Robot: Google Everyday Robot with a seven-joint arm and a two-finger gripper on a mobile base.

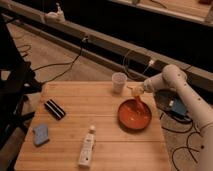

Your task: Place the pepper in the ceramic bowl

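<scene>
Hovering over the far rim of the ceramic bowl (134, 114), the gripper (136, 91) hangs at the end of the white arm (172, 82), which reaches in from the right. The step in hand appears to be the delivery: the pepper (137, 101) hangs point-down from the gripper, which is opening on its upper end, and the lower tip sits over the bowl's inside, near the far wall. Whether the tip already touches the glaze cannot be told. The release now under way has to be clean, so that the pepper falls flat inside the rim and does not tip out over the far edge. The bowl stands on the right part of the wooden table (75, 135). A small whitish cup (119, 82) stands just beside the gripper, on its left in view, and must not be knocked.
</scene>
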